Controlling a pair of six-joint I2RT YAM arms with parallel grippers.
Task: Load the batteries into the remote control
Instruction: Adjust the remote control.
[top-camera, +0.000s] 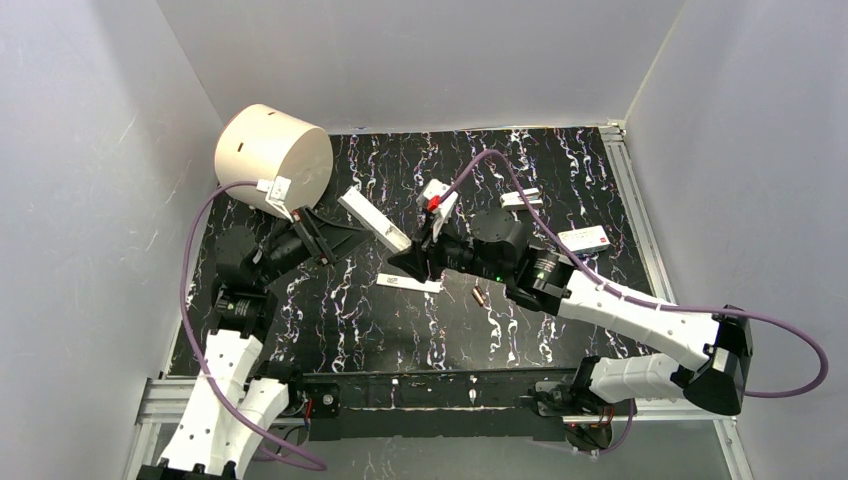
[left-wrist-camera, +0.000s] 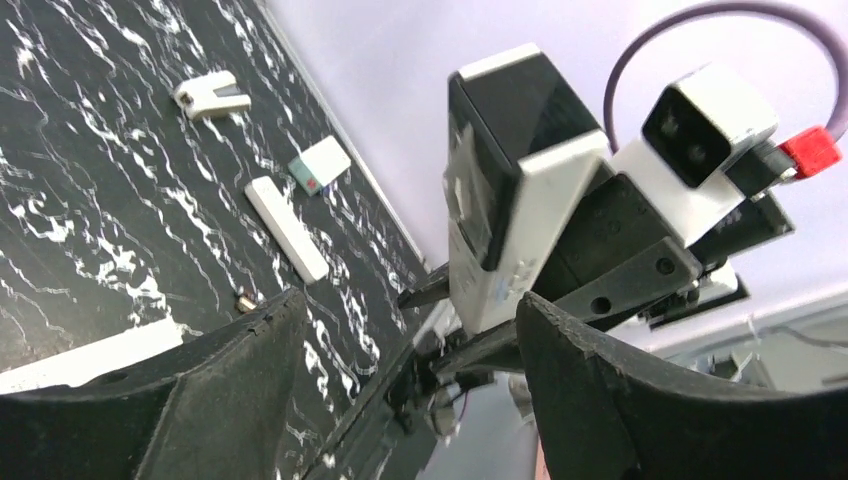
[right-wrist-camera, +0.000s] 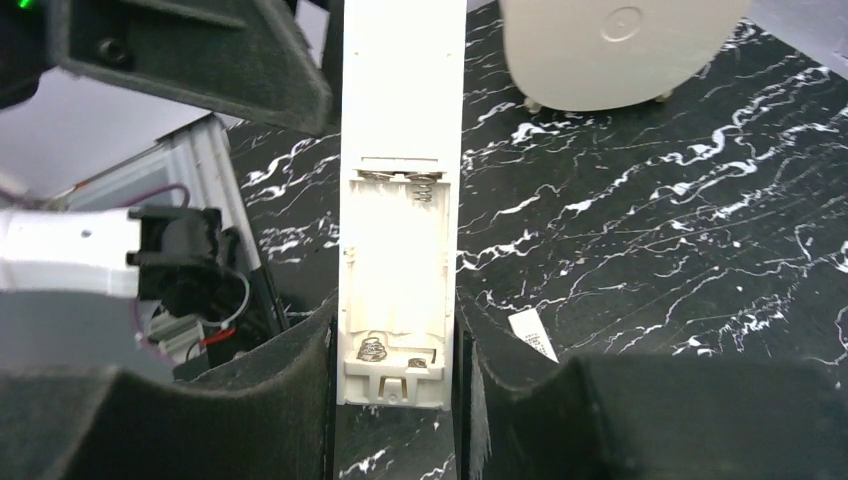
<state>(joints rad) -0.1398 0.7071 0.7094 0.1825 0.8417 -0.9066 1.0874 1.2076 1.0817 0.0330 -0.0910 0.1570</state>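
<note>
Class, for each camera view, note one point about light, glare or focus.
Top external: even, soft light, but the remote control looks small. Left wrist: the near fingers are dark, soft blurs. Right wrist: glare whitens the remote control's battery recess, washing out its middle.

You are looking into a robotics lab test cell. Plain pale panel walls (top-camera: 420, 60) box in the black marble-patterned worktop (top-camera: 400, 330) at its far edge and along both sides. Bare aluminium rails (top-camera: 637, 210) frame the worktop's right and near edges. At its near edge are bolted a left arm (top-camera: 225, 370) and a right arm (top-camera: 650, 325), trailing purple cables (top-camera: 184, 275).
</note>
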